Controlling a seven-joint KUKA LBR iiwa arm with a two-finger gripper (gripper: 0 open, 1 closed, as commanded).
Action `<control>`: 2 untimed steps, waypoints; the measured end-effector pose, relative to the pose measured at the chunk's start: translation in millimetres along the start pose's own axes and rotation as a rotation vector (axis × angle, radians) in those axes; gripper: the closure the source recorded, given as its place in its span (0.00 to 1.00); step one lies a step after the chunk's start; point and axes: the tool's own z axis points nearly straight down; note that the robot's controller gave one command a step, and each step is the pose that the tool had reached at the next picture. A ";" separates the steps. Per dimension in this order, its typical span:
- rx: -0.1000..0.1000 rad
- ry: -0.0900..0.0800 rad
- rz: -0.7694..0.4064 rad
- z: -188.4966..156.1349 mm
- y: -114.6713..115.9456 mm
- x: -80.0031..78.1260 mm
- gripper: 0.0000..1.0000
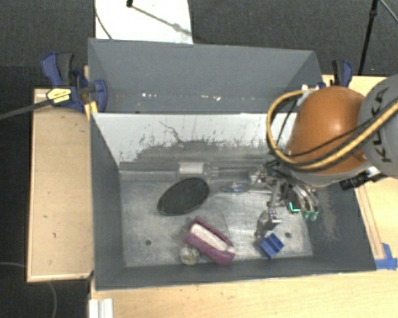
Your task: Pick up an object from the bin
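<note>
Well, we saw the grey bin (119, 197) standing open, its sloping walls, we judged, keeping the loose things gathered on the flat floor. The arm (328, 128) leaned in over the right rim with its wrist turned down, so the pincer (266, 225) came at the floor from above, low in the bin's right part. We could not tell whether the pincer was open or closed. The things lay mostly apart, leaving room, we judged, to take one singly: a dark oval disc (183, 196) left of centre, then a purple and pink pack (211, 242) near the front wall. The blue block (272, 246) lay just in front of the pincer, nearest of all, not visibly gripped. Smallest, a pale ball (189, 256) sat against the pack's left end.
</note>
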 end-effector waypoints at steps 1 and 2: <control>-0.001 -0.010 -0.178 38.1 43.1 -70.6 0.00; -0.001 0.001 -0.183 98.3 101.1 -73.3 0.00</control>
